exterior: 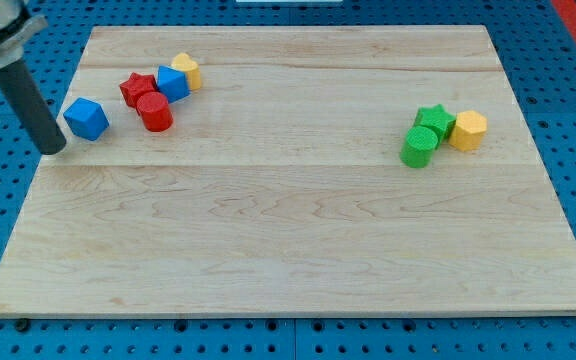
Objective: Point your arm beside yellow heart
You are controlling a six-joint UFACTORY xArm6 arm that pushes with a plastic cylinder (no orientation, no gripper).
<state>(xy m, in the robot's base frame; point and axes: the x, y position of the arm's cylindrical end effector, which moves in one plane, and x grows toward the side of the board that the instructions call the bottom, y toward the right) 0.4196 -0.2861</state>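
The yellow heart (188, 69) sits near the view's top left, touching a blue triangular block on its lower left. My rod comes down from the top left corner, and my tip (56, 150) rests at the board's left edge. The tip is just left of and slightly below a blue cube (86, 118). It is well to the left of and below the yellow heart, with the red star (135, 88) and the red cylinder (154, 112) lying between them.
A green star (434, 120), a green cylinder (419, 146) and a yellow hexagonal block (468, 130) cluster at the view's right. The wooden board (288, 240) lies on a blue pegboard table.
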